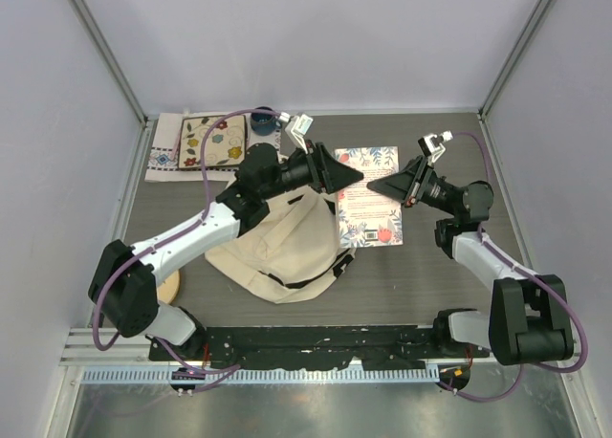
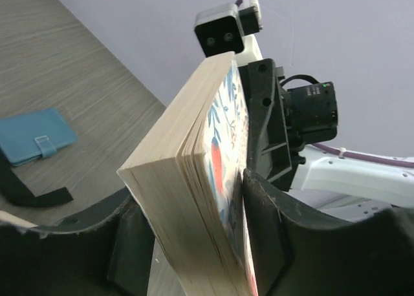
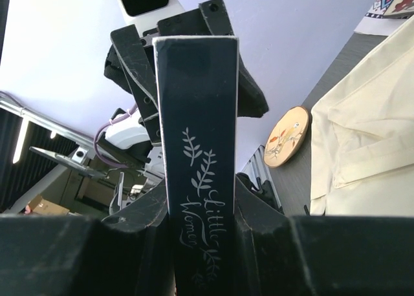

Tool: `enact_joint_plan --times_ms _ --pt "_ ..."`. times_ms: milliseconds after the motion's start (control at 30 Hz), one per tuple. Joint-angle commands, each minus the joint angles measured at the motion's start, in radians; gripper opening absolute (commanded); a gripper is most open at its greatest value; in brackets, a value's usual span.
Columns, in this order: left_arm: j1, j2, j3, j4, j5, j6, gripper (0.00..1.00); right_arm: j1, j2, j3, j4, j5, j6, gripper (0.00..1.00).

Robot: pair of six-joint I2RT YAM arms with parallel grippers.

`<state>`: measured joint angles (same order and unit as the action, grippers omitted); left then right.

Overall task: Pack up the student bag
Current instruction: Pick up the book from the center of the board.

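far left at the back of the desk (image 1: 421,287) lies a flower-embroidered cloth (image 1: 206,146), w/ a small dark-blue round container (image 1: 263,122) just beside its right end. nearer, by the left edge, a round wooden coaster (image 1: 168,287) peeks out from under the left arm (image 1: 191,239); the rt wrist view shows a painted motif on it. the left arm reaches up & across to mid-desk, passing over the student bag (image 1: 282,242). the bag lies slumped on the desk, centre-left. it is cream fabric w/ black straps toward its near side, and its far part is hidden under the arm's wrist.

the left gripper (image 1: 349,175) is closing on a book (image 1: 368,213). in the left wrist view a finger is beside each cover, w/ page edges toward the cam and the floral cover on the rt. same view: a blue wallet (image 2: 32,137) w/ a tab closure lies on the desk well apart from the book, and a black strap (image 2: 29,192) lies near it.

in the top view the book is just right of the bag, floral cover up, its left edge overlapping the bag's right side. it touches neither the desk nor the bag.

the right gripper (image 1: 384,185) grips the same book from the opposite side, nearly tip to tip w/ the left one. the rt wrist view shows its fingers pinching the dark spine, lettered "little women" w/ a leaf sprig. the right arm (image 1: 478,256) bends back to its base at the near-right corner.
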<state>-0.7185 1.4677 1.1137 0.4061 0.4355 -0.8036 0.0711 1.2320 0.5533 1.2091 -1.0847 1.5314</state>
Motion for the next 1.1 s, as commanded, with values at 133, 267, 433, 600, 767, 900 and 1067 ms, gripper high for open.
enact_joint_plan --times_ms 133,267,433,600,767,900,1067 --pt "0.005 -0.040 -0.008 0.109 0.046 -0.012 0.10 0.012 0.023 0.025 0.152 0.003 0.046 0.02" --pt "0.010 -0.061 -0.015 0.082 0.019 0.004 0.00 0.012 0.001 0.026 -0.010 0.040 -0.062 0.32" --pt "0.014 -0.151 -0.049 -0.082 -0.148 0.082 0.00 0.013 -0.176 0.158 -0.942 0.271 -0.690 0.76" --pt "0.022 -0.285 -0.100 -0.249 -0.464 0.127 0.00 0.012 -0.252 0.221 -1.293 0.516 -0.869 0.82" --pt "0.030 -0.441 -0.184 -0.276 -0.664 0.112 0.00 0.022 -0.246 0.116 -1.122 0.430 -0.708 0.82" --pt "0.045 -0.504 -0.195 -0.337 -0.751 0.101 0.00 0.070 -0.244 0.066 -1.091 0.454 -0.697 0.82" --pt "0.063 -0.553 -0.226 -0.339 -0.796 0.038 0.00 0.153 -0.243 0.056 -1.079 0.499 -0.679 0.82"
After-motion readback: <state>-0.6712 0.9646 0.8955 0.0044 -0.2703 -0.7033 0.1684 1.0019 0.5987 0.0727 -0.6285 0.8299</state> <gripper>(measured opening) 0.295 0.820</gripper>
